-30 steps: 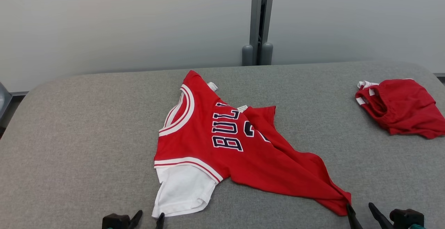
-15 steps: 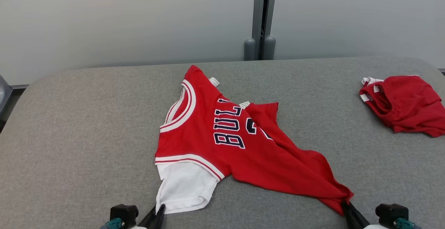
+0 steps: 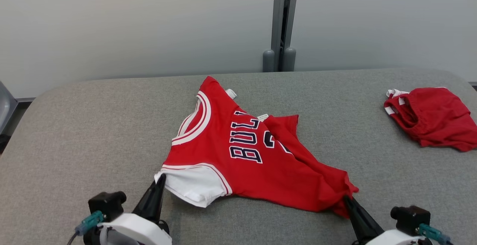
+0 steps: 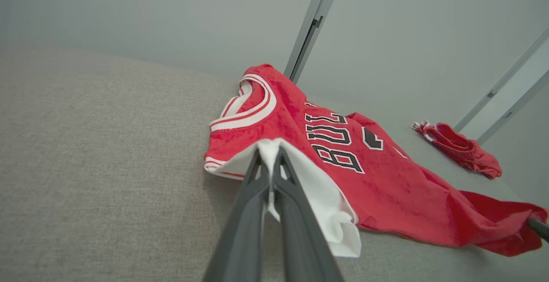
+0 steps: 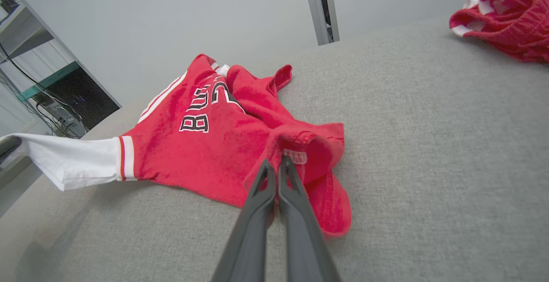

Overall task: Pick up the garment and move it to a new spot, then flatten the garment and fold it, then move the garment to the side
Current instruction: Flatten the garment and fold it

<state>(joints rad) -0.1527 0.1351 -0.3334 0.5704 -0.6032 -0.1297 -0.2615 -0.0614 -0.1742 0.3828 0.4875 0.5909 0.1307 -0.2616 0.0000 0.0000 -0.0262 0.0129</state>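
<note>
Now both tools, agape a second ago, are clenched on the jersey [image 3: 242, 155]. The left tool [image 3: 161, 180] pinches the white sleeve [image 3: 190, 185] at the jersey's 7 o'clock; the right tool [image 3: 346, 199] pinches the red hem corner [image 3: 341, 189] at 5 o'clock. Both ends, flat before, are raised. The jersey lies mid-desk, print up. The desk [image 3: 93, 126] is grey fabric. A second red garment [image 3: 428, 118] sits well apart at 2 o'clock. A pale wall [image 3: 130, 25] and a grey post [image 3: 283, 18] stand behind.

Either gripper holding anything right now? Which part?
Both hold the red jersey: left gripper pinches the white sleeve at its edge, right gripper pinches the bunched red corner at the other end.
</note>
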